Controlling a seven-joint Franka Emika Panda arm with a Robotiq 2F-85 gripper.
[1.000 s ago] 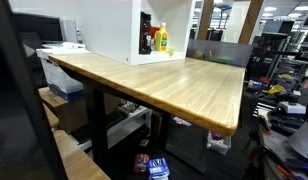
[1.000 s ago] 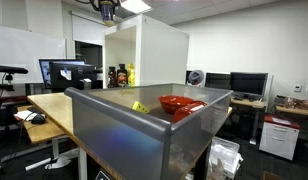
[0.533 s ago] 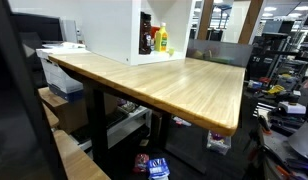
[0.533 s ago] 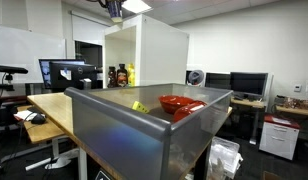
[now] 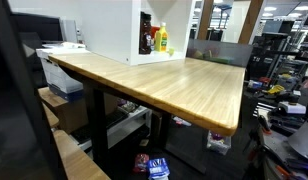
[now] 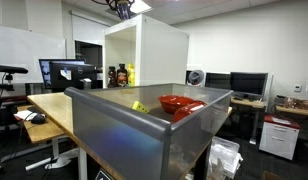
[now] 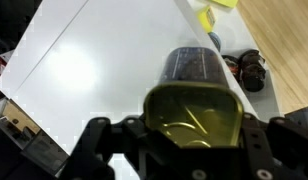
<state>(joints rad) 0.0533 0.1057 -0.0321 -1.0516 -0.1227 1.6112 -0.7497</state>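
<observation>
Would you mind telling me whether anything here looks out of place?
Only one thing: the claw holds a dark container high over the white cabinet, away from the bottles on its shelf.

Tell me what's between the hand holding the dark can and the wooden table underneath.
The white cabinet: in the wrist view its top panel lies below the hand and dark can.

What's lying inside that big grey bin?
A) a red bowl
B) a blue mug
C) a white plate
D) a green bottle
A: in an exterior view a red bowl shows inside the grey bin.
</observation>
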